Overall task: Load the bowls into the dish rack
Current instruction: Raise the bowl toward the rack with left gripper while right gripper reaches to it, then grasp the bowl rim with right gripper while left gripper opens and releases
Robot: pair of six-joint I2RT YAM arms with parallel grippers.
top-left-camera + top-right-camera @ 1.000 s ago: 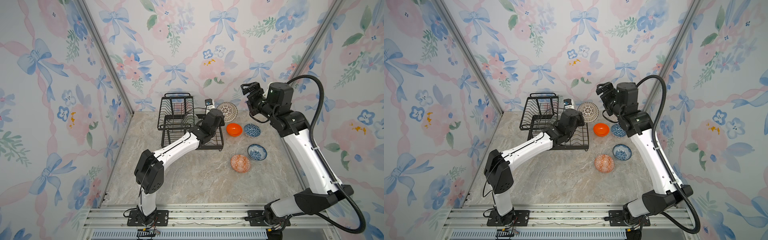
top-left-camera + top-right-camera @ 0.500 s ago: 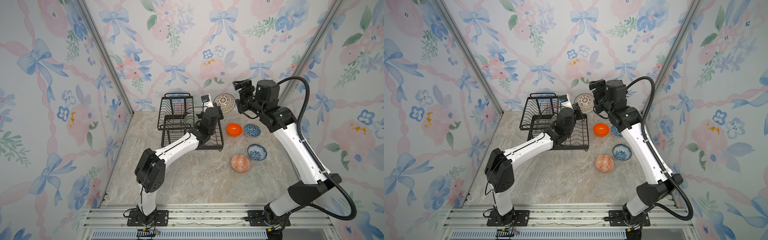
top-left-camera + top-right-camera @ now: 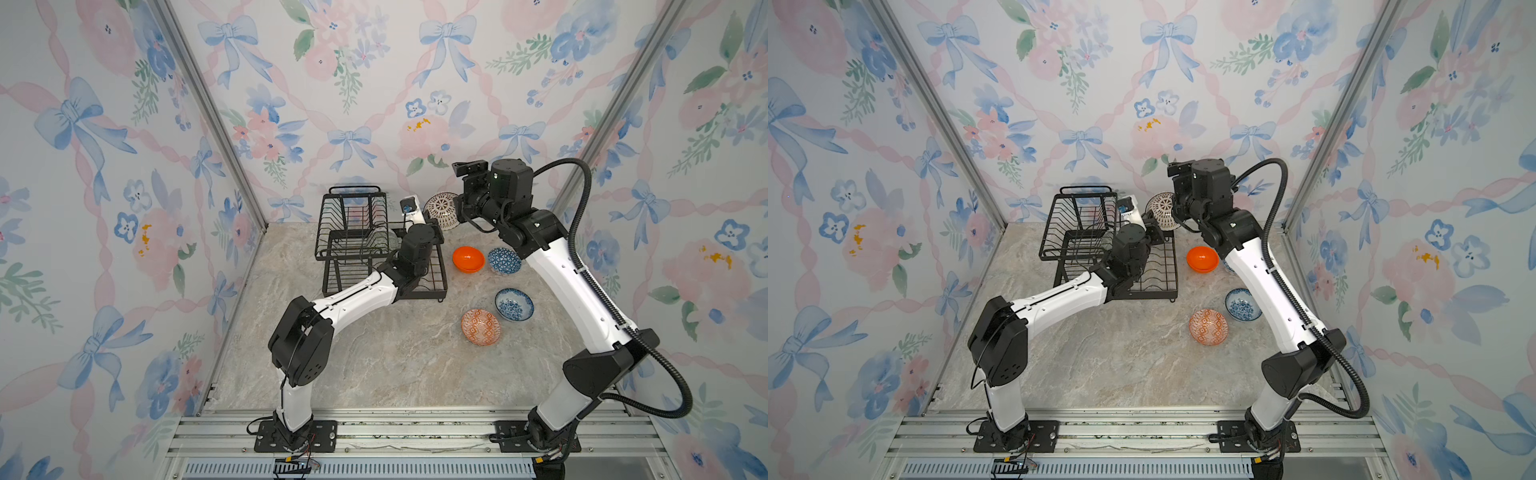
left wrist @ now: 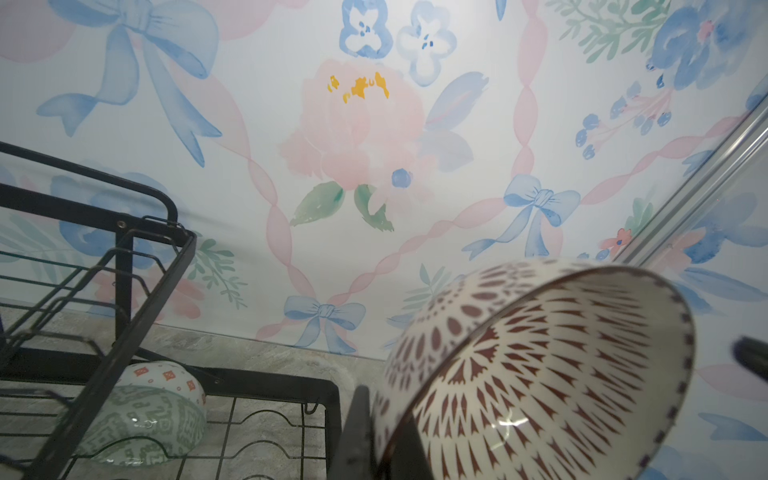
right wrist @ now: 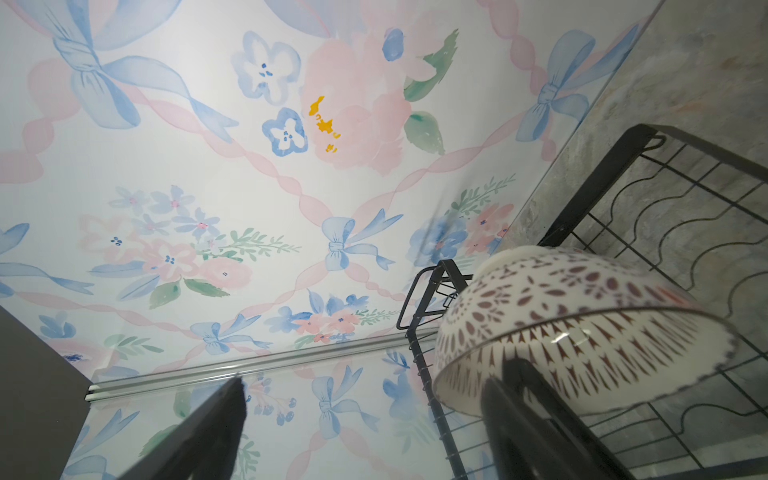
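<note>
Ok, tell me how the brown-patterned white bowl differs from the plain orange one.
The brown-patterned bowl is white with brown marks; the orange bowl is one plain glossy colour. The brown-patterned bowl is tipped on its side, its rim clamped in the left gripper; the orange bowl sits upright on the table, untouched. Both are small and round, and neither is in the dish rack yet.

tabletop (image 3: 374,374): grey-beige marbled slab | wallpaper (image 3: 353,83): blue bows, pink flowers, rising from tabletop's far and side edges | aluminium posts (image 3: 212,116) (image 3: 614,104): slanting up from tabletop's far corners | slotted rails (image 3: 415,428): along tabletop's near edge
</note>
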